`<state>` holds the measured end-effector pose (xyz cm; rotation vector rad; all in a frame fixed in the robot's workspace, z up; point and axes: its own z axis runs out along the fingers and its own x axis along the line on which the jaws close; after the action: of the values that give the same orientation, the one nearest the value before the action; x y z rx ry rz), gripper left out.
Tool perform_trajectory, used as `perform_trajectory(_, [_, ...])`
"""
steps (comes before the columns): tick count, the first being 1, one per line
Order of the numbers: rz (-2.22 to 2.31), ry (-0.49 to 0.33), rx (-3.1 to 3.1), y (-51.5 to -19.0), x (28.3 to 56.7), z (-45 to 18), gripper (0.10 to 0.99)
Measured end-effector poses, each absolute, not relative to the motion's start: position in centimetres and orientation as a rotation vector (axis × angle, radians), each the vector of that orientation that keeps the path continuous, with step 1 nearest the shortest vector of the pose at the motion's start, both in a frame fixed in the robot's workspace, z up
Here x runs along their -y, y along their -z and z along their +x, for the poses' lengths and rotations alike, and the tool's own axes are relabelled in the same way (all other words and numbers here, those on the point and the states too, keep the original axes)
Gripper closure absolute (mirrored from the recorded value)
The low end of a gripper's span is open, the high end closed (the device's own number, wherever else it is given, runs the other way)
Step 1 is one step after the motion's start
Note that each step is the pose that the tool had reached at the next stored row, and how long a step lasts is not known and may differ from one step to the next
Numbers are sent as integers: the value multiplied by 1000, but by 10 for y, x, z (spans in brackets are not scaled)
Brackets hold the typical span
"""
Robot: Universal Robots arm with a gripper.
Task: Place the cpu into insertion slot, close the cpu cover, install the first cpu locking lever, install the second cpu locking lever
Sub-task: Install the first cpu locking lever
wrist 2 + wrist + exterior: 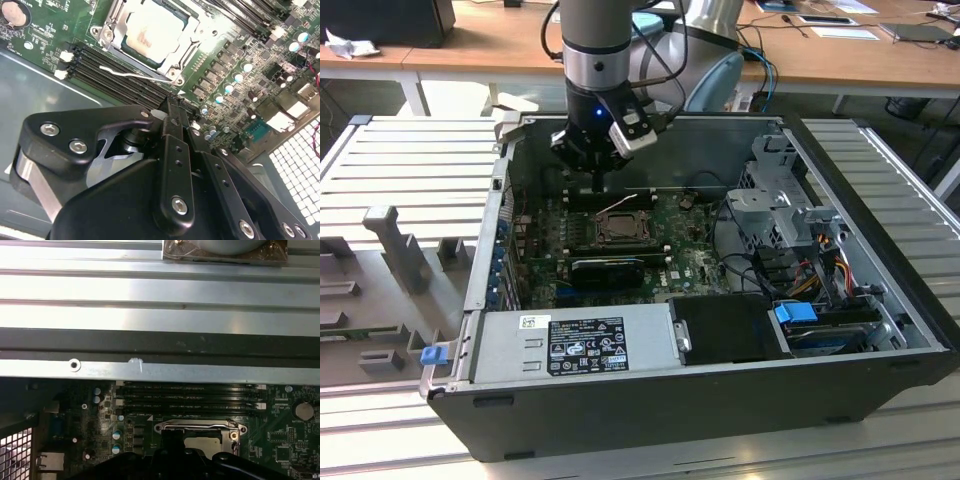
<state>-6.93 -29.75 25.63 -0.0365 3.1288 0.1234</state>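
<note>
a robotics lab or test workshop: a robot arm (595,40) stands over an open pc case (700,410), its motherboard (550,255) bare, on a bench (410,150) of ribbed aluminium profiles, with wooden desks (500,55) behind carrying loose cables (765,60) and papers (845,32).

The cpu (619,227) is sitting in the insertion slot (599,233) at the exterior view's centre, the gripper (600,183) hanging just above it.

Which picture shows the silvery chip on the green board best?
The second wrist view: the cpu is close, its pale face plain. The exterior view shows it small inside the computer case; the first wrist view, partly behind the gripper.
</note>
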Motion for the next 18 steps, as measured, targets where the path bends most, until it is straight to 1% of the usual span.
perform_trajectory(8, [-36,-124,-3129,-255,298,-62,980])
perform_trajectory(12, [-31,-181,-3125,-253,298,-60,980])
perform_trajectory(18, [-20,-181,-3125,-240,298,-57,980])
